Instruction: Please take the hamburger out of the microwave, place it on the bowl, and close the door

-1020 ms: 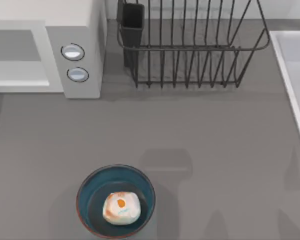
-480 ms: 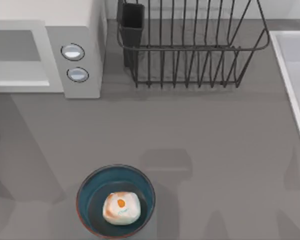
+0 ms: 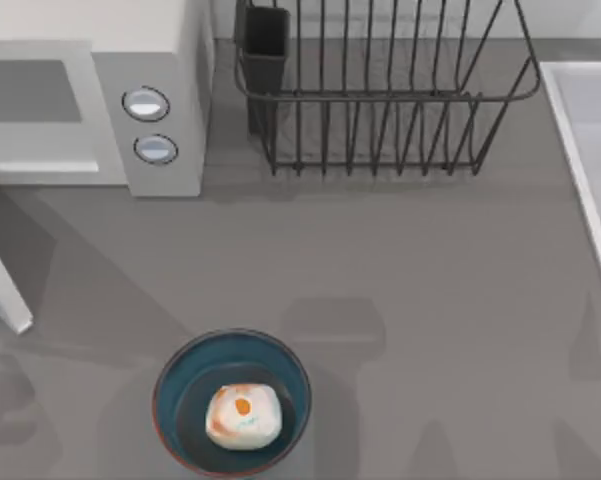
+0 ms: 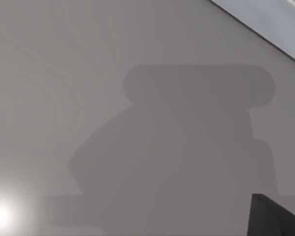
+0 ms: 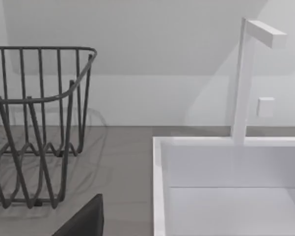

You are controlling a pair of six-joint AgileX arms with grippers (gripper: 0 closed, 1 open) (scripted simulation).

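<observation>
The hamburger [image 3: 243, 416] lies inside the blue bowl [image 3: 170, 385] near the table's front, left of centre. At the back left stands the white microwave [image 3: 165, 60], its two knobs facing up in the top view. The door [image 3: 7, 288] stands open, and its white edge juts out over the table at the far left. A dark part of my left gripper [image 4: 277, 216] shows in the left wrist view over a flat grey surface. A dark part of my right gripper [image 5: 83, 221] shows in the right wrist view, near the rack and sink.
A dark wire dish rack [image 3: 380, 100] with a black cup [image 3: 265, 40] stands at the back centre. A white sink [image 3: 590, 150] with a tap [image 5: 245, 73] runs along the right edge. Bare grey table lies between the bowl and the rack.
The door's white edge has come into the top view at the far left, and shadows have spread over the left of the table. The hamburger and bowl have not moved.
</observation>
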